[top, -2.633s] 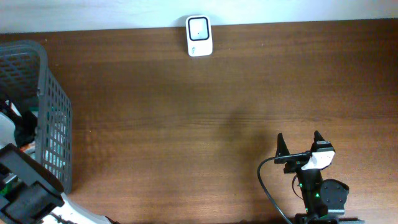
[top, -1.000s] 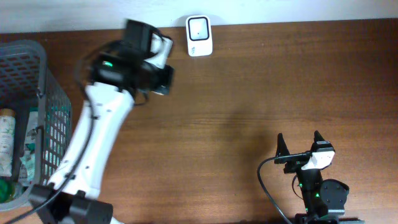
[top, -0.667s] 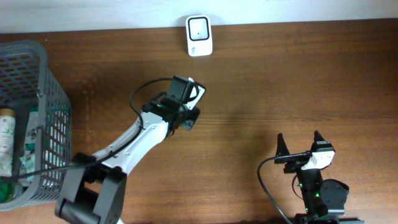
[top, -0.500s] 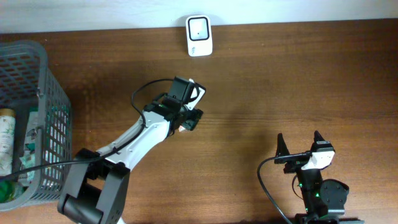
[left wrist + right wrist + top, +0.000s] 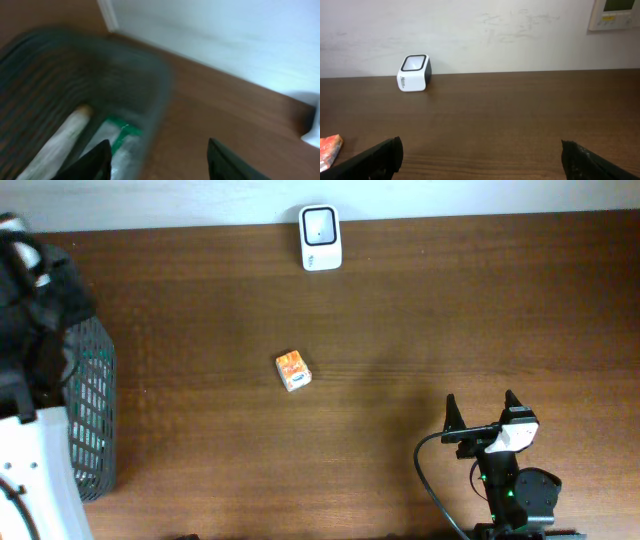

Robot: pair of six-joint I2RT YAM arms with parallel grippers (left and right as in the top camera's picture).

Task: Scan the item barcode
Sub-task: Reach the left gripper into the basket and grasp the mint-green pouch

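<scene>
The item, a small orange box (image 5: 293, 370), lies alone on the middle of the table and shows at the left edge of the right wrist view (image 5: 329, 147). The white barcode scanner (image 5: 320, 238) stands at the far edge, its window facing up (image 5: 413, 73). My left arm (image 5: 35, 280) is a dark blur at the far left, over the basket. My left gripper (image 5: 160, 165) is open and empty above the basket's rim. My right gripper (image 5: 482, 412) rests open and empty near the front right (image 5: 480, 160).
A grey mesh basket (image 5: 92, 400) stands at the left edge of the table. Inside the basket (image 5: 150, 65) lie a pale tube (image 5: 55, 145) and a green and white packet (image 5: 120, 137). A pale wall runs behind the table.
The left gripper opened and left the orange box on the middle of the table. The left arm then swung left, back over the basket. The right arm has not moved.
</scene>
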